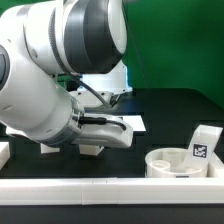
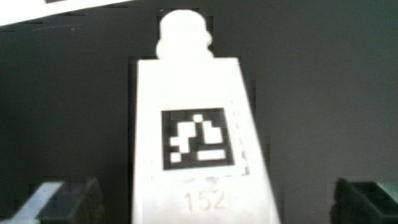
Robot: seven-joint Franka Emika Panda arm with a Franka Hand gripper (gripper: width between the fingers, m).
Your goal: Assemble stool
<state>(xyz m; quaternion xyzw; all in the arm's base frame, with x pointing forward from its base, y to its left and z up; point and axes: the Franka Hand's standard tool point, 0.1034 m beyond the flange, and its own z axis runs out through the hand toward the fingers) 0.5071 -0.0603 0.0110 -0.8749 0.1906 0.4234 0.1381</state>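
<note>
In the wrist view a white block leg [image 2: 196,120] with a black-and-white tag numbered 152 and a round peg at its far end lies on the black table. It lies between my gripper's [image 2: 210,205] two dark fingers [image 2: 54,202], which stand apart with dark gaps on both sides of it. In the exterior view the gripper [image 1: 97,138] is low over the table at centre left, above a white piece [image 1: 91,149]. The round seat [image 1: 183,163] sits at the exterior view's right. Another tagged leg [image 1: 205,143] stands at its far side.
The marker board [image 1: 130,122] lies behind the gripper. A long white border rail [image 1: 110,188] runs along the front. A white piece [image 1: 50,149] lies under the arm and another [image 1: 3,152] at the left edge. The arm's bulk hides much of the left.
</note>
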